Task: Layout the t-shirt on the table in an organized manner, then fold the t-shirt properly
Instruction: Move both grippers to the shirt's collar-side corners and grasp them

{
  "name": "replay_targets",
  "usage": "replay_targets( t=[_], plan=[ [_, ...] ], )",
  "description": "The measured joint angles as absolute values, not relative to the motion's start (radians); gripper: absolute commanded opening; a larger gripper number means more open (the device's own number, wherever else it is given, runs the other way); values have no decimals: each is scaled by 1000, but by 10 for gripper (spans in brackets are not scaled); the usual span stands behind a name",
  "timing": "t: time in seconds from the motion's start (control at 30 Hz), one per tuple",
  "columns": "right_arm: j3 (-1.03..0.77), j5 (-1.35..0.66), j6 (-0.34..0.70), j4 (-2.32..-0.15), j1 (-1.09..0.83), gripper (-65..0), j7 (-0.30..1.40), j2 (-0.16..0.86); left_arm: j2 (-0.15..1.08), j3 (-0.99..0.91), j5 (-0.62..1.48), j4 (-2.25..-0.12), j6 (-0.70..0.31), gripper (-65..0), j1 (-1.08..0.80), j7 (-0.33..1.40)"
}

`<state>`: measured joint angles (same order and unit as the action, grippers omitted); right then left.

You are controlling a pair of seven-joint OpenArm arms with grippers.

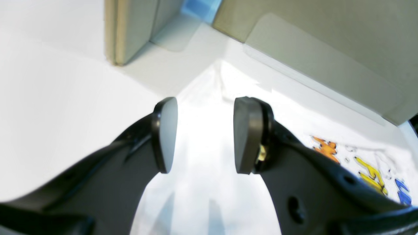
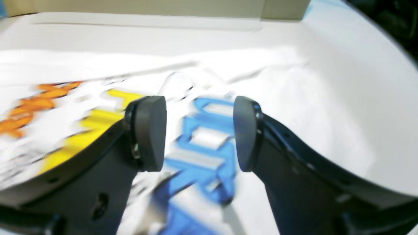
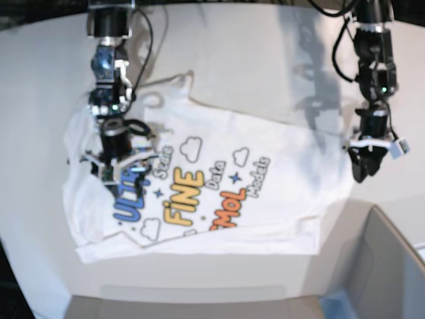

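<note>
The white t-shirt (image 3: 285,166) lies spread print-up on the white table (image 3: 265,53), with blue, yellow and orange lettering across its middle. My right gripper (image 3: 114,171) hovers over the blue letters at the shirt's left side. In the right wrist view the right gripper (image 2: 199,133) stands open above the blurred blue print of the t-shirt (image 2: 294,107). My left gripper (image 3: 363,169) is at the shirt's right edge. In the left wrist view the left gripper (image 1: 202,133) is open over a pointed white corner of the t-shirt (image 1: 209,195), nothing between the pads.
A grey box (image 3: 388,266) sits at the near right corner of the table, and its wall (image 1: 326,49) rises just beyond the shirt corner. A second grey panel (image 1: 130,29) stands to its left. Bare table (image 1: 49,98) lies right of the left gripper.
</note>
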<state>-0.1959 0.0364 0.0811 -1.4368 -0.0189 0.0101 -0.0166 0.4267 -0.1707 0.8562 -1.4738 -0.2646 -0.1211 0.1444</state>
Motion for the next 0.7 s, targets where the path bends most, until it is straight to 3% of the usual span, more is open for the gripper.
replay_targets(
  t=[0.13, 0.3, 0.57, 0.7],
  plan=[
    [-199, -139, 160, -1580, -129, -323, 207, -20, 429, -223, 857, -1570, -267, -384, -214, 191],
    [-226, -221, 158, -1774, -245, -323, 390, -12, 429, -249, 857, -1637, -264, -384, -295, 207],
    [-397, -242, 158, -1964, -371, -323, 635, -101, 430, -248, 856, -1660, -265, -384, -353, 204],
    [-517, -400, 159, -1992, -386, -323, 849, -109, 429, -247, 857, -1660, -268, -384, -361, 207]
  ],
)
